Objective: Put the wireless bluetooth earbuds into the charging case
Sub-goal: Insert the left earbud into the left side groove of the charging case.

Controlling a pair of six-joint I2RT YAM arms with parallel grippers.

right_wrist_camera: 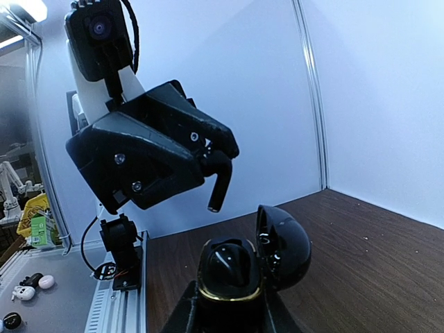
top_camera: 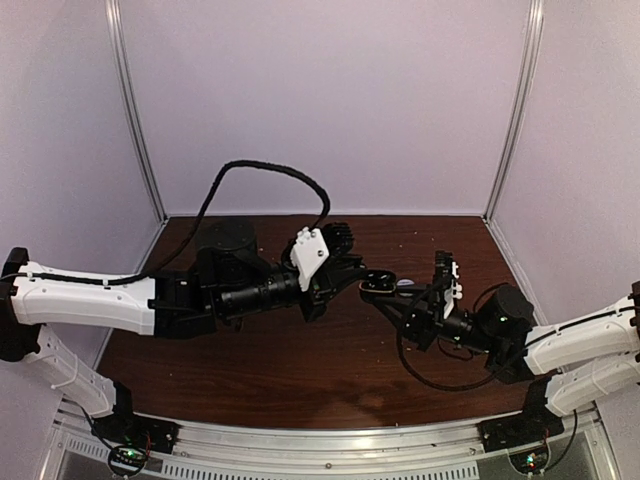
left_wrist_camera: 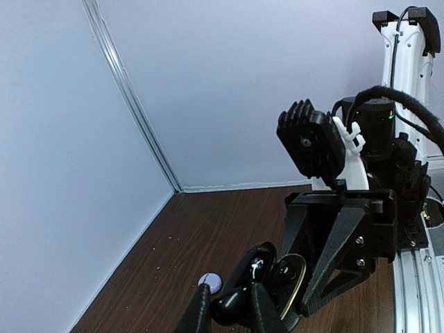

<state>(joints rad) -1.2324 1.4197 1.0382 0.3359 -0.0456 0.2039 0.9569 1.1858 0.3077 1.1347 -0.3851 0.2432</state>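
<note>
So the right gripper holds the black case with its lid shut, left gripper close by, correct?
No, the lid is open, not shut. The right wrist view shows the right gripper holding the black case with its lid swung back, the left gripper close by.

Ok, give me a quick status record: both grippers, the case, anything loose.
right gripper: shut on glossy black round charging case with gold rim, lid open
left gripper: close to the case, pinching what looks like a small black earbud
in case: one black earbud, seemingly seated
loose: small pale lavender piece, maybe an earbud, on dark brown wooden table
</note>
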